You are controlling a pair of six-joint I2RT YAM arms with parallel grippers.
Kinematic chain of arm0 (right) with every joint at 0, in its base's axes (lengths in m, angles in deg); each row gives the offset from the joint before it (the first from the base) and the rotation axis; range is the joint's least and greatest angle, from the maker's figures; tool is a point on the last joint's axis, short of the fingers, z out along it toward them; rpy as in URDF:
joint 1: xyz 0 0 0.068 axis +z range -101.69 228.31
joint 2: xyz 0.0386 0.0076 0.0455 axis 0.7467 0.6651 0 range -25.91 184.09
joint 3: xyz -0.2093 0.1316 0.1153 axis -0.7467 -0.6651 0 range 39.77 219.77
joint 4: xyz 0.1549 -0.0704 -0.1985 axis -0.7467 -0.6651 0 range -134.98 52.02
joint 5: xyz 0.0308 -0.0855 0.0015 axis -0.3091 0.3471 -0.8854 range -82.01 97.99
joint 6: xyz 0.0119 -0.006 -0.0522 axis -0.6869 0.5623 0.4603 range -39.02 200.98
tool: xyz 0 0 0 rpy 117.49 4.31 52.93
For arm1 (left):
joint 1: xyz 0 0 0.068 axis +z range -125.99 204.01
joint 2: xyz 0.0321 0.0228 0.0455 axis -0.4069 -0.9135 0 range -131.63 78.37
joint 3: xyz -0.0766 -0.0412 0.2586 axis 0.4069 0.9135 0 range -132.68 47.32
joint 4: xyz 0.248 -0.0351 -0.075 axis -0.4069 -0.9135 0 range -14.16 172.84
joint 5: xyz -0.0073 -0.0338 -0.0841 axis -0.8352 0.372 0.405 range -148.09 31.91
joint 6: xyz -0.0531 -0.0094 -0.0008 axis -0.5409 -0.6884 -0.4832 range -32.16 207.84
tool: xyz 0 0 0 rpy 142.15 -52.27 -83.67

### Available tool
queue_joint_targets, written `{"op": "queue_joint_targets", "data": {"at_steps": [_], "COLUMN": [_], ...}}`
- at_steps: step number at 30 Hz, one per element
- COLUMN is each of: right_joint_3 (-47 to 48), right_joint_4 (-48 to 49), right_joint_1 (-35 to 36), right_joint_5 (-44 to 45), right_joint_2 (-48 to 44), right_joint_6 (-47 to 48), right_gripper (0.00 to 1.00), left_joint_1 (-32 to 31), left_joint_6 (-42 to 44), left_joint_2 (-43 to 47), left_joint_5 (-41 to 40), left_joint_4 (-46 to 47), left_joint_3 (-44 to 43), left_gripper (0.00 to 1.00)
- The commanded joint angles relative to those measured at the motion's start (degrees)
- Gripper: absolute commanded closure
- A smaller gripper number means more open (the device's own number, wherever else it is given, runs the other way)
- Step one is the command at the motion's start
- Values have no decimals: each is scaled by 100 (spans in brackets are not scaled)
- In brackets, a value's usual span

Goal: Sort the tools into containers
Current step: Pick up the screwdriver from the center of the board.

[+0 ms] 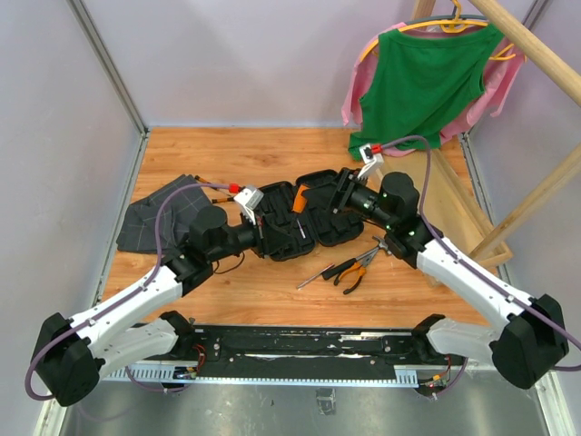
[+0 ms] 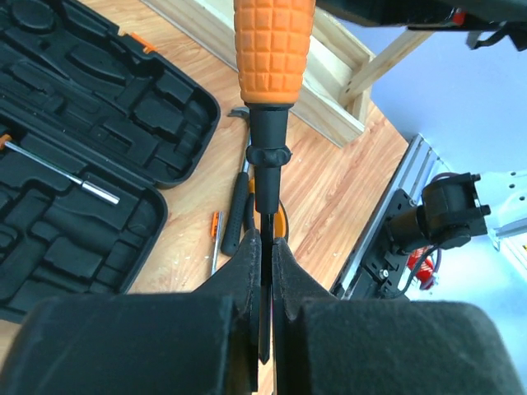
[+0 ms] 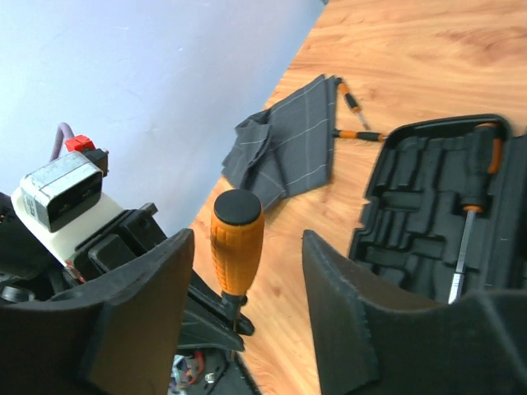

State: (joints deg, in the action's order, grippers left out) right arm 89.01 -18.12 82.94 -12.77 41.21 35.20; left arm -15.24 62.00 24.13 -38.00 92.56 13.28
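the orange-handled screwdriver (image 2: 274,49) looked light, stiff and slim; its knurled grip seemed the sure place to hold, the smooth steel shank the slippery one. your left end effector (image 2: 265,247) was pinched tight on that shank, holding it handle-outward in the air by the open tool case (image 2: 123,140). your right end effector (image 3: 247,247) stood part open astride the handle, seemingly touching nothing.
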Motion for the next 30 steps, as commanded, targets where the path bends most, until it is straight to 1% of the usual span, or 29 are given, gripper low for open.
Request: {"op": "queue_joint_targets", "data": {"at_steps": [1, 3, 5, 7, 9, 10, 12, 15, 16, 18, 22, 23, 25, 27, 30], "right_joint_3": [-198, -342, -490, -640, -846, -974, -1291, -1876, -1951, -1902, -1627, -1547, -1378, -1263, -1057], "right_joint_4": [-246, -329, -367, -392, -334, -199, 251, 1290, 1401, 1097, -73, -372, -1031, -1481, -2098], "right_joint_1": [-226, -307, -317, -317, -321, -325, -317, -300, -282, -193, 169, 247, 389, 526, 707], "right_joint_5": [352, 480, 695, 932, 1262, 1264, 718, 98, -78, -405, -1036, -1275, -1884, -2266, -2545], "right_joint_2": [-514, -787, -1081, -1366, -1655, -1802, -2104, -2483, -2578, -2745, -3092, -3157, -3273, -3351, -3336], "right_joint_6": [393, 742, 1251, 1717, 2038, 2229, 2780, 3756, 4087, 4833, 6671, 7208, 7968, 8498, 9123], "right_gripper": [40, 31, 21, 16, 15, 15, 17, 20, 20, 18, 17, 17, 17, 17, 18], "left_joint_1": [-22, -22, -22, -22, -22, -22, -22, -22, -22, -26, -31, -31, -23, -22, -23], "left_joint_6": [94, 133, 162, 200, 223, 233, 266, 318, 331, 387, 501, 534, 599, 660, 770], "left_joint_2": [71, 62, 54, 32, 2, -18, -65, -165, -200, -271, -333, -332, -329, -305, -297], "left_joint_5": [-49, -40, -43, -61, -98, -132, -191, -241, -255, -273, -322, -341, -409, -499, -571], "left_joint_4": [-172, -300, -479, -659, -848, -935, -1114, -1379, -1472, -1660, -2023, -2098, -2230, -2340, -2510], "left_joint_3": [-169, -238, -308, -406, -528, -585, -716, -956, -1031, -1167, -1414, -1456, -1526, -1560, -1616], "left_gripper": [99, 99, 99, 99, 100, 100, 99, 99, 99, 99, 99, 100, 99, 100, 99]}}
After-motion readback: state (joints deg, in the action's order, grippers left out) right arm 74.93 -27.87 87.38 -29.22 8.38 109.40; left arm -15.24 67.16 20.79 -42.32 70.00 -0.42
